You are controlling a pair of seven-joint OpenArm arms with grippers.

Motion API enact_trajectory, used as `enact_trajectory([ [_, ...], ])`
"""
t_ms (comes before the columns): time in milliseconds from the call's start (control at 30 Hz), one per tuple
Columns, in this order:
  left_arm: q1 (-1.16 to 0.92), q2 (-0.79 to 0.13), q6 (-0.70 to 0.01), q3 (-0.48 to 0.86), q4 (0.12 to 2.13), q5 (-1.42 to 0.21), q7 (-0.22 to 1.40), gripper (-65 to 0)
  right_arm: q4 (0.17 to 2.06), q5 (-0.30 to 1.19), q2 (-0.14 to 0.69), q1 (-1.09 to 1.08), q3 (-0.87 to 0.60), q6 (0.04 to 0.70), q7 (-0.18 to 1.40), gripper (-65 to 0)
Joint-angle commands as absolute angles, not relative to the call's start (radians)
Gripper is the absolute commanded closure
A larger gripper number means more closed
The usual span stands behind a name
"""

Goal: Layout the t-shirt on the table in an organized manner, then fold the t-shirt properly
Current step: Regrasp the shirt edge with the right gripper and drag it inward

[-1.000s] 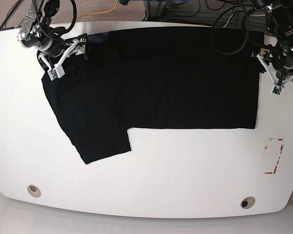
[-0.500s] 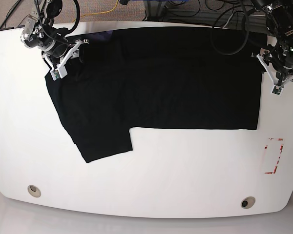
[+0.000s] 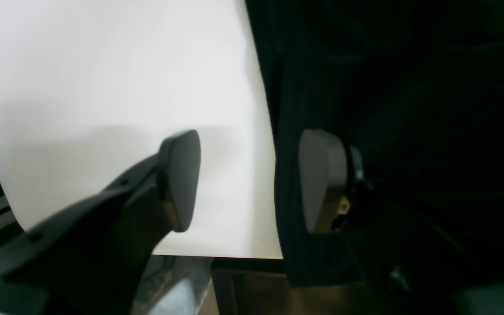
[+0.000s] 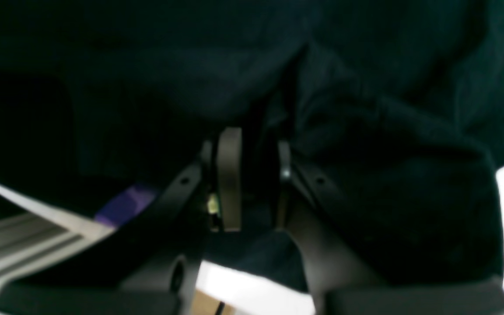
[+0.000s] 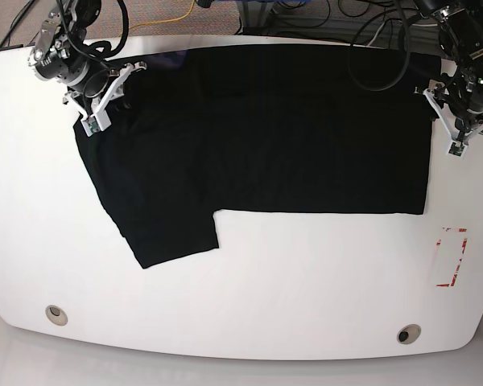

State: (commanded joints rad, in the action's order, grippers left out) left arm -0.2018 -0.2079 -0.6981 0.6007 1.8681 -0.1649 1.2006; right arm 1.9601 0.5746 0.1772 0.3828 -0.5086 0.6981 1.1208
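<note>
A black t-shirt (image 5: 258,133) lies spread across the far half of the white table (image 5: 249,297), long axis running side to side, one sleeve angled toward the near edge. The right gripper (image 4: 252,179) pinches a bunched fold at the shirt's far corner on the base view's left. The left gripper (image 3: 247,179) stands spread, straddling the opposite edge, one finger over bare table, the other over cloth. Each arm is nearest its own end. Any print is hidden; the right wrist view is dark and blurred.
</note>
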Motion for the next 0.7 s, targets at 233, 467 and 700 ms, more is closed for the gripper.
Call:
enact_trajectory([
  [233, -0.202, -0.208, -0.698, 0.601, 1.868, -0.165, 1.201, -34.3, 1.956, 0.575, 0.177, 0.352, -0.509, 0.698, 1.144, 0.0],
  [467, -0.202, -0.208, -0.698, 0.601, 1.868, -0.165, 1.201, -34.3, 1.929, 0.573, 0.176, 0.335, -0.51, 0.698, 1.156, -1.4],
  [700, -0.202, -0.208, -0.698, 0.601, 1.868, -0.163, 1.201, -34.3, 1.839, 0.572, 0.176, 0.329, -0.51, 0.698, 1.155, -0.8],
])
